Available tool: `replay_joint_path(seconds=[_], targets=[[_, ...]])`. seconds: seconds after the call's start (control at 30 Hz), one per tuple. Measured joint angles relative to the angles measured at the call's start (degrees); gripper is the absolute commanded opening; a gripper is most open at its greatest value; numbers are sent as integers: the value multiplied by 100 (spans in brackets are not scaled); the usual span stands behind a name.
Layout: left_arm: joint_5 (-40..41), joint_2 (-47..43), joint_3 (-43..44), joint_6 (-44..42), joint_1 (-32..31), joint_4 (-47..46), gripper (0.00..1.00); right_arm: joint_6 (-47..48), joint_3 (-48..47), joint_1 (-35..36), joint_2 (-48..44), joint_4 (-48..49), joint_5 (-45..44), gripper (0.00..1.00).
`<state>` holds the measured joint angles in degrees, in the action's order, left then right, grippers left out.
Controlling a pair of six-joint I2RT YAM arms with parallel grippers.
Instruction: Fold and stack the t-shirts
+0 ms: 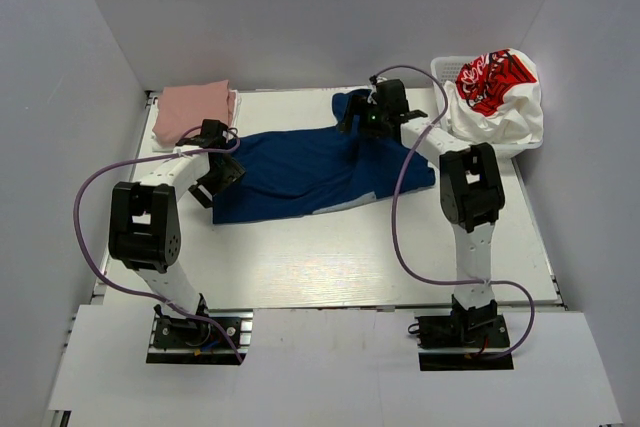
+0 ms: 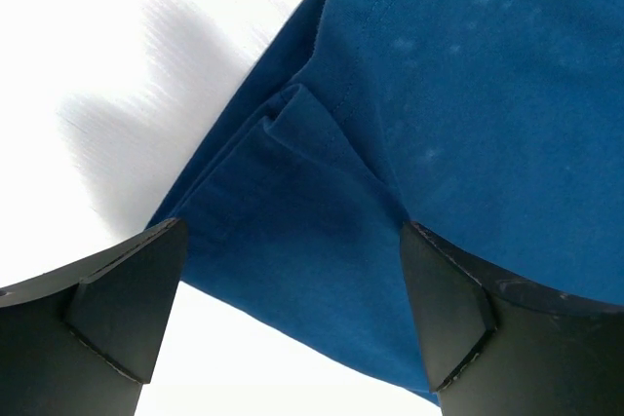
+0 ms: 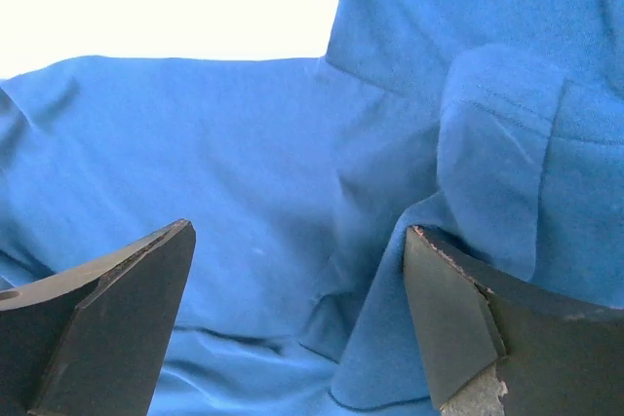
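White table, navy t-shirt lying left-right

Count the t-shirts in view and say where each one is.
3. A navy t-shirt lies spread on the table, centre; a pink t-shirt sits folded at far left; a white t-shirt with red print is heaped over the basket, far right. Others may be hidden beneath.
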<state>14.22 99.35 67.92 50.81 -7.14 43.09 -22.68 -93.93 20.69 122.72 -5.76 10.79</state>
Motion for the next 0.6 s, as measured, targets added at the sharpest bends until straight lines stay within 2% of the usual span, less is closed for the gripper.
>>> replay_joint_path(seconds=[0.13, 0.23, 0.43, 0.6], targets=[[35, 0, 0, -20, 0, 48, 100, -372, -494, -7, 214, -306, -304, 90], [42, 0, 0, -48, 0, 61, 100, -393, -490, -37, 188, -503, -765, 90], [-26, 0, 0, -149, 0, 26, 100, -361, 1069, -317, -678, -754, -1683, 90], [-199, 0, -7, -236, -22, -98, 100, -181, 2004, -699, -1534, -815, -1926, 90]])
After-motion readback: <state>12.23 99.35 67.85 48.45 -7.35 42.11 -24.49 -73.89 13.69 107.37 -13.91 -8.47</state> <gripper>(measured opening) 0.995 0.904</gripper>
